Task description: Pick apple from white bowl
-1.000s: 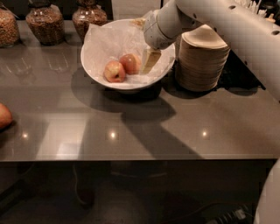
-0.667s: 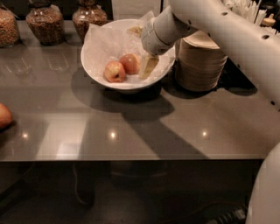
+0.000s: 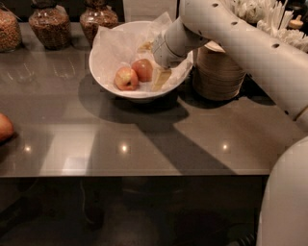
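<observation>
The white bowl point(image 3: 108, 72) stands at the back middle of the dark table, lined with crinkled white tissue. Two apples lie in it. The reddish-pink apple point(image 3: 143, 69) is the right one. The one with pale yellow patches point(image 3: 126, 78) touches it on the left. My gripper point(image 3: 152, 63) reaches down into the bowl from the right and is open. One tan finger point(image 3: 160, 79) is at the front right of the reddish apple, the other point(image 3: 144, 46) behind it. The apple sits just left of the gap, not held.
A stack of cream paper bowls point(image 3: 216, 72) stands right of the bowl, under my arm. Glass jars point(image 3: 48, 24) line the back left. A reddish fruit point(image 3: 4, 127) lies at the left edge. White cutlery point(image 3: 260, 14) is at the back right.
The gripper has moved lower and a little left, deeper into the bowl toward the apples. The apples have not moved.
</observation>
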{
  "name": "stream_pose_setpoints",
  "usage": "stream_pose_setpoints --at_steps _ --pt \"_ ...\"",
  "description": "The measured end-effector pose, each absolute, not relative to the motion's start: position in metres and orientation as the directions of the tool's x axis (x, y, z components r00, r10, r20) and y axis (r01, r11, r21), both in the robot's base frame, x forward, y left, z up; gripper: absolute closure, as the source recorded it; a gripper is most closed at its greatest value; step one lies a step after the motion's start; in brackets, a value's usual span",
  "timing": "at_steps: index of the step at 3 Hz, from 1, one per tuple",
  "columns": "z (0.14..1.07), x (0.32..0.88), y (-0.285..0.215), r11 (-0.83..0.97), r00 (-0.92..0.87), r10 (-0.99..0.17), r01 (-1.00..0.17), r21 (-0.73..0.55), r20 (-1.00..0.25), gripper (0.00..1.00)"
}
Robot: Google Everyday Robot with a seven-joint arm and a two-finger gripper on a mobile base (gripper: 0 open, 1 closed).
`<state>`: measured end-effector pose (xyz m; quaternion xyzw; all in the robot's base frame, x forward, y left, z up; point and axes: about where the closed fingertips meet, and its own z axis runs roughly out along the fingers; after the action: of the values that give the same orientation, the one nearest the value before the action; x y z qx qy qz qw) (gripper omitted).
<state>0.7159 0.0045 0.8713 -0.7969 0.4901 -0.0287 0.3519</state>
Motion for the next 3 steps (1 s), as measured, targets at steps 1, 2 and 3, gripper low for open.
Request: stream_pose_setpoints --at_steps 1,2,3 --pt "0.866 0.722 0.004 -0.279 0.512 -0.81 -0.765 -0.581 -0.285 0.35" --pt "0.864 0.73 0.002 -0.278 0.501 -0.823 -0.767 -0.579 -0.269 0.39" --pt "0.856 0.741 0.001 -0.273 0.483 -0.837 -0.774 -0.571 -0.255 0.39"
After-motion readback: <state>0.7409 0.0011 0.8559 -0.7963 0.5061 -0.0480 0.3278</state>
